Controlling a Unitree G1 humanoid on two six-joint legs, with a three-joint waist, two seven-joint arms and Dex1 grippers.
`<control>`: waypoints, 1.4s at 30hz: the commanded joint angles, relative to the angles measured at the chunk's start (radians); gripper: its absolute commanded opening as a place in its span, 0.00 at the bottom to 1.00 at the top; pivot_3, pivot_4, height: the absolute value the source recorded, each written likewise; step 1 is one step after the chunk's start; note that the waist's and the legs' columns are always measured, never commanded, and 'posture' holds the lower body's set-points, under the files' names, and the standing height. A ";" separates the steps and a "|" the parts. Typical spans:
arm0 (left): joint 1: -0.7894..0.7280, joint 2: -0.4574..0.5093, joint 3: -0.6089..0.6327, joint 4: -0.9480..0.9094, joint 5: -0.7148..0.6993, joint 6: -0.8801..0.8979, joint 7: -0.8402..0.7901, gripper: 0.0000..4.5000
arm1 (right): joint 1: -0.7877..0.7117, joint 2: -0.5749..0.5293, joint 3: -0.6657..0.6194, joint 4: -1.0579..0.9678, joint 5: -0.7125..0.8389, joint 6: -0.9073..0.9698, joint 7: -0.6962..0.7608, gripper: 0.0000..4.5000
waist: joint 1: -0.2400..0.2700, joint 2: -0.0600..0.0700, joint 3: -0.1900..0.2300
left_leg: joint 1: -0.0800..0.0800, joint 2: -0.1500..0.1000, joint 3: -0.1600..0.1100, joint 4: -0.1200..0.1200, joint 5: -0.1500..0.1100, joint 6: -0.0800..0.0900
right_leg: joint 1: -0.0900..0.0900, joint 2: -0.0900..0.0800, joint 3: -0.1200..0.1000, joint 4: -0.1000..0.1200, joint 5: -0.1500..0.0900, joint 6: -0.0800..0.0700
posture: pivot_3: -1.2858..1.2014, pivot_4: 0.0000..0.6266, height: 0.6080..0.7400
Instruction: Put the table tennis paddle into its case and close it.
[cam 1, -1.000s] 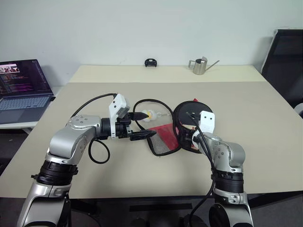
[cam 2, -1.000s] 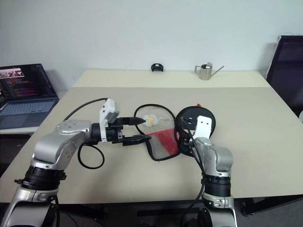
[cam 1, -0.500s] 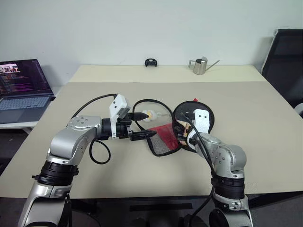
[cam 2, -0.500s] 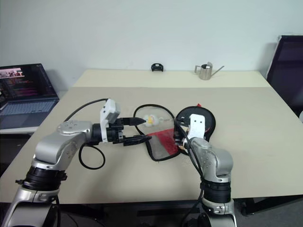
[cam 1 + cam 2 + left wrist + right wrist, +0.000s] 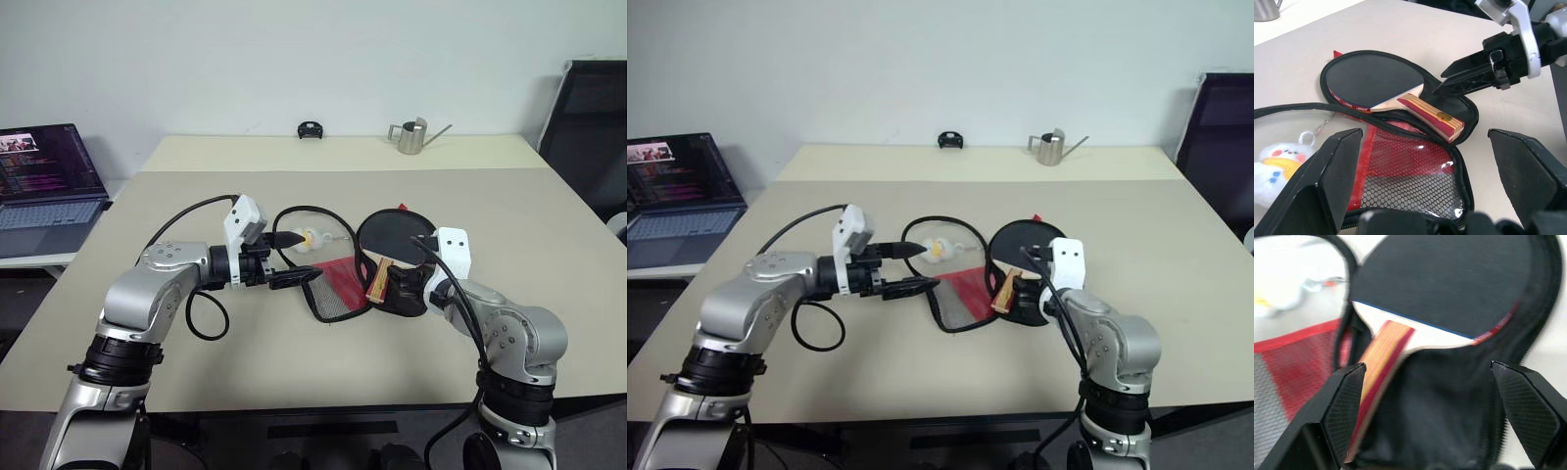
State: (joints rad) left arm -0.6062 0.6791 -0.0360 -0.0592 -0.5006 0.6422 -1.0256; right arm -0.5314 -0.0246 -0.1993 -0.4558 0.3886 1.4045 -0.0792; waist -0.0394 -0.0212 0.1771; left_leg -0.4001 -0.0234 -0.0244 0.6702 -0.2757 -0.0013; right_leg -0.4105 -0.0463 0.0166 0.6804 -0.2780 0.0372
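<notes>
Right hand [image 5: 400, 285] is spread wide and empty, just right of centre frame, beside the paddle [image 5: 1386, 85], which lies in the open case [image 5: 1459, 122] mid-counter. Left hand [image 5: 294, 262], also wide, hovers at the mesh flap [image 5: 333, 294]. Insertion looks done, I reckon; next is folding that flap over and zipping.

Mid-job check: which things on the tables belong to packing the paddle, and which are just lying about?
For the job:
- table tennis paddle, lying in the open case
- case, unzipped, lid flap open

Just lying about:
- small plush toy within the lid flap's outline
- metal watering can
- small black object by the wall
- laptop
</notes>
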 commanded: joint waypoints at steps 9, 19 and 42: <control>-0.016 0.051 0.025 0.028 0.026 -0.044 -0.049 1.00 | -0.044 0.039 0.136 -0.018 0.037 -0.066 0.109 1.00 | 0.001 0.000 0.000 | 0.000 0.000 0.000 0.000 0.000 0.000 | 0.000 0.000 0.000 0.000 0.000 0.000 | 0.52 0.24 1.00; -0.031 0.056 0.018 0.056 0.044 -0.069 -0.072 1.00 | -0.070 0.024 0.174 0.087 0.059 -0.013 0.193 1.00 | 0.003 0.000 0.000 | 0.000 0.000 0.000 0.000 0.000 0.000 | 0.000 0.000 0.000 0.000 0.000 0.000 | 0.52 0.24 1.00; -0.053 0.046 0.015 0.154 0.125 -0.138 -0.059 1.00 | -0.137 0.042 -0.065 -0.022 0.148 0.148 0.263 1.00 | 0.005 0.000 0.000 | 0.000 0.000 0.000 0.000 0.000 0.000 | 0.000 0.000 -0.001 0.000 0.000 0.000 | 0.52 0.24 1.00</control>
State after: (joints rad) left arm -0.6280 0.7204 -0.0413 0.0737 -0.4065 0.5477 -1.1132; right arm -0.6083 0.0157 -0.1970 -0.3957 0.4788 1.5398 0.1449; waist -0.0343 -0.0212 0.1771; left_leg -0.4001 -0.0235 -0.0248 0.6703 -0.2756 -0.0013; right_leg -0.4108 -0.0465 0.0160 0.6807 -0.2779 0.0372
